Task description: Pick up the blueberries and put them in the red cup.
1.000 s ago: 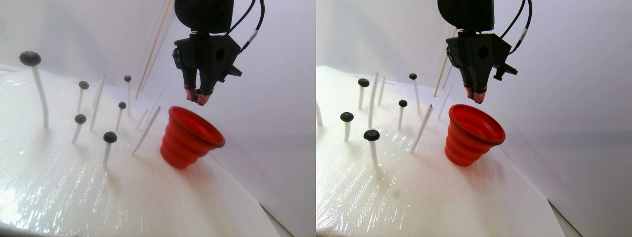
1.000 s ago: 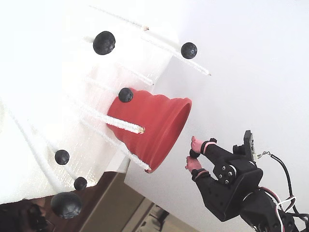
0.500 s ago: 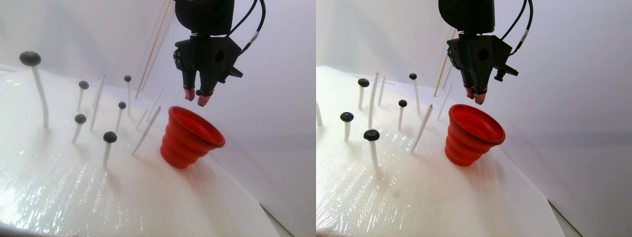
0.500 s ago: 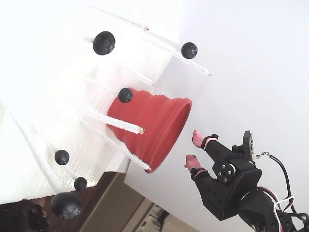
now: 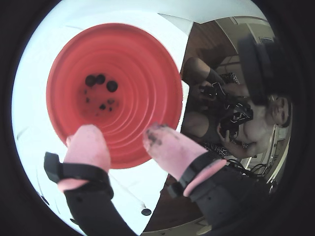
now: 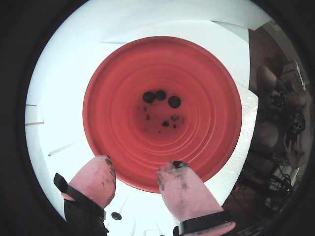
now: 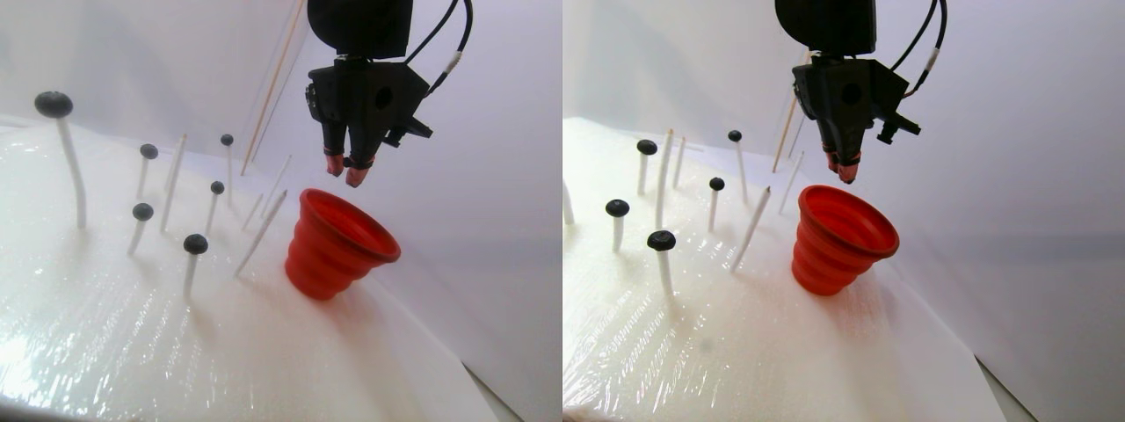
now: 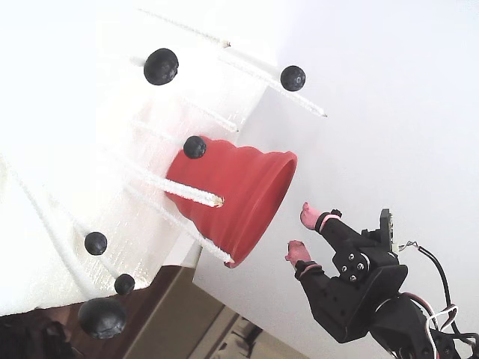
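A white foam slab (image 7: 264, 352) wrapped in glossy film carries thin white sticks (image 7: 260, 233), backed by plain white walls; a wrist view shows brown floor past the slab's edge. The red cup (image 7: 338, 246), ribbed and flared, stands tilted on the slab near its edge. 3 blueberries (image 6: 161, 97) lie at its bottom among dark stains; others sit atop sticks. The gripper (image 7: 344, 170) hovers above the cup's rim, its pink stained fingertips (image 6: 178, 186) parted and holding nothing.
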You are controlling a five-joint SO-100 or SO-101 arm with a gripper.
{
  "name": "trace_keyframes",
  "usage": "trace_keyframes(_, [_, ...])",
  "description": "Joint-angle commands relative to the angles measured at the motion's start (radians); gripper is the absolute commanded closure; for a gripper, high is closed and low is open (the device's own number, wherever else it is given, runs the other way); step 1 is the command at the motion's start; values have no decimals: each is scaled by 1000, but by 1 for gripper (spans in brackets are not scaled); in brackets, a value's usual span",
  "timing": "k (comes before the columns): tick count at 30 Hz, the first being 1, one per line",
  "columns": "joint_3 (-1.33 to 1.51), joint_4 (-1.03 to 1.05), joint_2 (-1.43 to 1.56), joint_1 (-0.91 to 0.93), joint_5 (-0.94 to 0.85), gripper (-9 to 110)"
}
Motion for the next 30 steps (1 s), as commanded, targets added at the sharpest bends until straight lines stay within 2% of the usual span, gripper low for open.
trace_keyframes(1, [2,-9,118,3,17,86])
trace_keyframes(30, [41,-9,133,-175,120,86])
